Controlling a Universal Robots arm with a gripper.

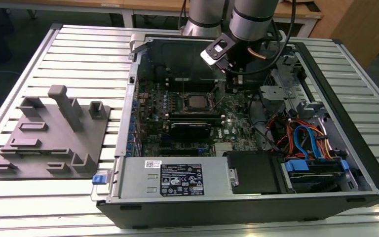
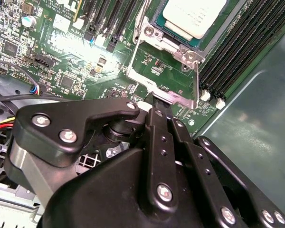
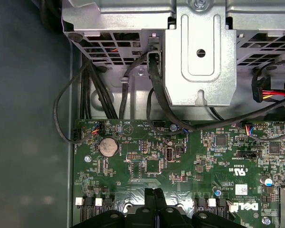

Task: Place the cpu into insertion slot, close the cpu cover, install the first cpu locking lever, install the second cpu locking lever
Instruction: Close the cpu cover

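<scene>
Inventory as I see it from the console:

- Claw (image 3: 154, 192): fingers pressed together, narrow. In the second wrist view its tip sits at the free edge of the cpu cover (image 2: 174, 97). I cannot tell whether any metal is pinched between the fingers.
- Cpu (image 2: 194, 16): seated in its socket on the motherboard (image 3: 147, 166), silver top up. In the exterior view it lies mid-board, towards that view's left of the claw.
- Cpu cover: swung open, off the chip, with green board showing through its cut-out.
- Memory slots (image 2: 237, 52): black rows just beside the socket.
- Writing: a black-and-white label (image 1: 179, 178) and a small white sticker (image 1: 151, 164) on the power supply (image 1: 136, 180). In the first wrist view the board carries white lettering and a white sticker (image 3: 241, 187), with a coin cell (image 3: 108, 147) near its edge.
- Edges and room: the metal drive cage (image 3: 199, 66) and black cables border the board, and the case wall (image 1: 364, 103) stands at the exterior view's back.
- Grey fixture (image 1: 51, 133): on the slatted worktop (image 1: 77, 49), just beside the case.
</scene>
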